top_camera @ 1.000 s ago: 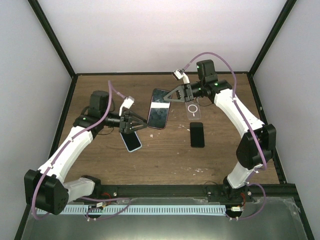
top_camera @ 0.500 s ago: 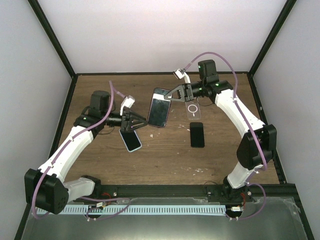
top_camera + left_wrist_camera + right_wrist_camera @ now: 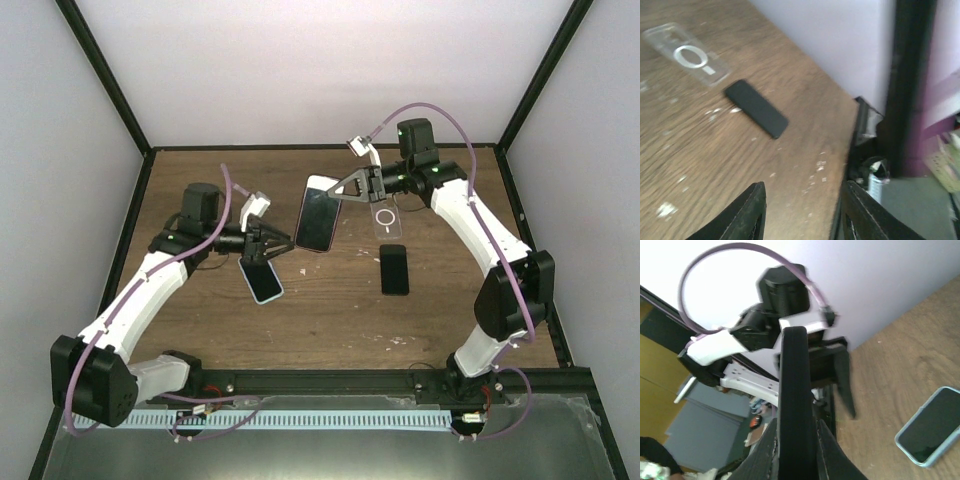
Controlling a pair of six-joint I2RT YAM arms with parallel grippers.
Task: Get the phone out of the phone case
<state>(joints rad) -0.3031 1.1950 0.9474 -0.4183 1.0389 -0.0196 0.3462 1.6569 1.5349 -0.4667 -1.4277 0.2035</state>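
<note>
My right gripper (image 3: pixel 340 189) is shut on the top edge of a dark-screened phone (image 3: pixel 316 216) with a pale rim, holding it tilted above the table. In the right wrist view the phone (image 3: pixel 795 385) shows edge-on as a black bar between the jaws of the right gripper (image 3: pixel 795 440). I cannot tell whether it still wears a case. My left gripper (image 3: pixel 278 245) is open and empty, just left of the held phone's lower end and apart from it. In the left wrist view the left gripper (image 3: pixel 805 212) has only bare table between its fingers.
A phone in a light blue case (image 3: pixel 261 281) lies below the left gripper; it also shows in the right wrist view (image 3: pixel 932 426). A clear case with a white ring (image 3: pixel 386 218) and a black slab (image 3: pixel 394 268) lie right of centre, both also in the left wrist view (image 3: pixel 687 54), (image 3: pixel 756 108).
The right gripper has stayed almost still with the phone. The left gripper has sunk a little, still beside the phone's lower end.
</note>
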